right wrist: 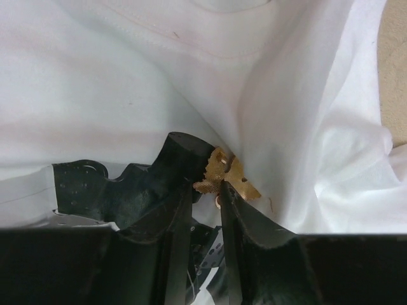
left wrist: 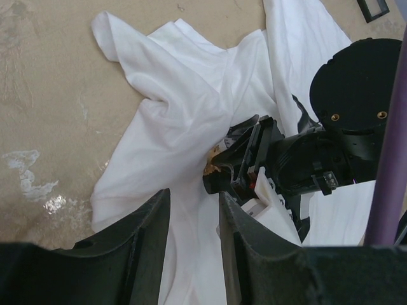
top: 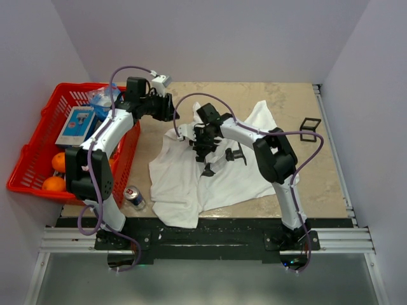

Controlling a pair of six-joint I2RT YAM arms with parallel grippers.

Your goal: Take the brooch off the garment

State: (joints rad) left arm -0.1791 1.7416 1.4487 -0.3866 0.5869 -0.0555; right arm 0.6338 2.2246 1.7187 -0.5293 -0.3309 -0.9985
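The garment is a white T-shirt lying crumpled on the tan table; it also shows in the wrist views. Part of its black print shows. The brooch is a small gold piece pinned at a fold of the cloth, seen as a gold speck in the left wrist view. My right gripper is down on the shirt's middle with its fingertips still apart at the brooch's edge. My left gripper hovers over the shirt's upper left, open, with only cloth beneath it.
A red basket at the left holds oranges and a blue box. A drink can stands by the shirt's near left corner. A small black frame lies at the right. Walls close in on both sides.
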